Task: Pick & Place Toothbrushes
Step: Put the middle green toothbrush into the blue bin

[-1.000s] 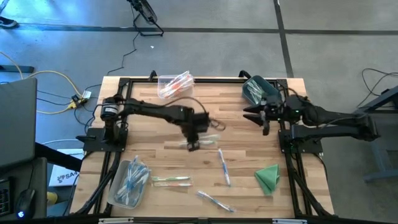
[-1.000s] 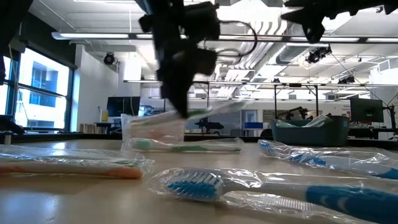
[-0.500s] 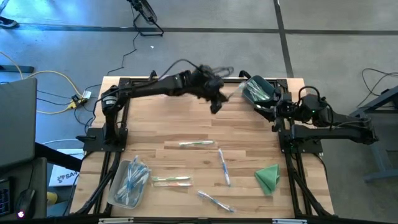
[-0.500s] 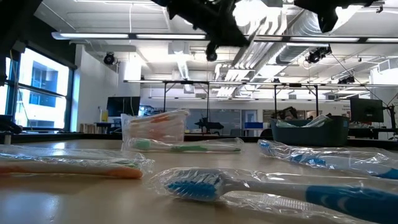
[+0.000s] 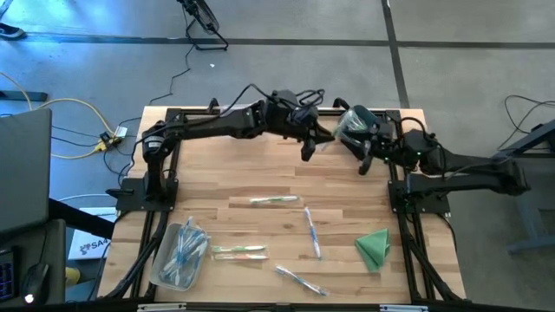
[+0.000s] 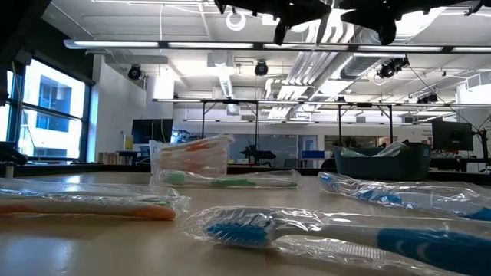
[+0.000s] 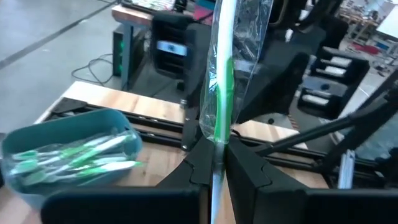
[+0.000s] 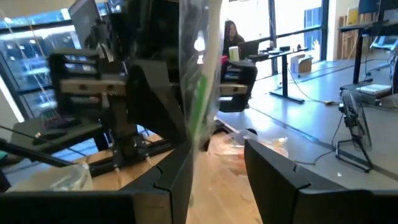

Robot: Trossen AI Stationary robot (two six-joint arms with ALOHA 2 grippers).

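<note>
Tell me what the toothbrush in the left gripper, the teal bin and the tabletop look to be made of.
Toothbrush held by the left gripper: likely white and green plastic, sealed in a clear, glossy film wrapper that crinkles and reflects light. Teal bin: seemingly smooth moulded plastic with rounded walls. Tabletop: wood, butcher-block style, with visible light planks and grain.

In your low view both arms are cut off by the top edge. The wrapped green toothbrush runs past the picture's edges, so its ends stay unseen. Beside the teal bin, the right gripper looks perhaps half-parted.
</note>
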